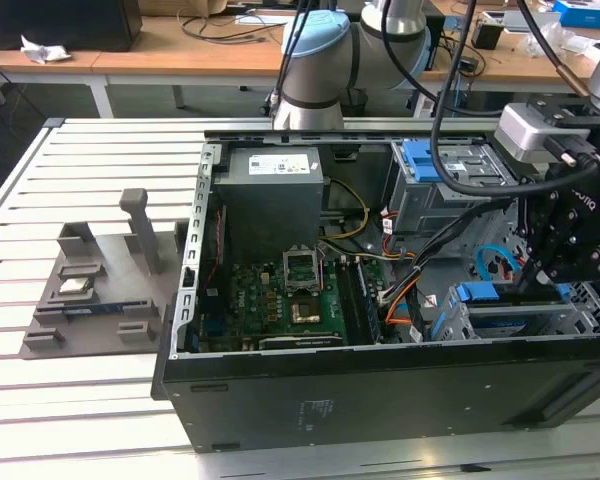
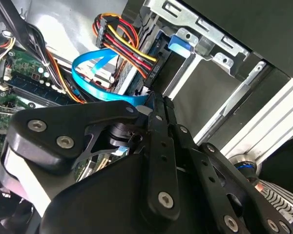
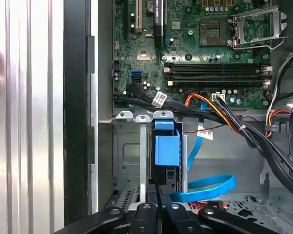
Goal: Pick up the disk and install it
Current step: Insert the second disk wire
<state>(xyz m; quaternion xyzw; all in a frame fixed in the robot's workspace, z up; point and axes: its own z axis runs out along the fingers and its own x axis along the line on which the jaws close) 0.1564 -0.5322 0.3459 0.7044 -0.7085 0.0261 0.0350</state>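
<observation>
We judge the install step to be in hand, close to its end: the disk, recognisable by its blue plastic bracket, sits edge-up inside the metal drive cage at the front corner of the open computer case, just beside the motherboard. Our pincer hovers right at the disk's end, its two black fingers drawn together until they nearly touch, with the disk held between them (so clenched, and not empty). In the exterior view the pincer hangs over the cage at the case's far end from the grey power supply.

A blue flat data cable loops beside the cage, and a bundle of orange and black wires runs across from the motherboard.

As we see it, what remains calls for a straight, gentle push along the cage rails and care not to snag that blue loop; whether the disk is fully seated we cannot tell.
</observation>
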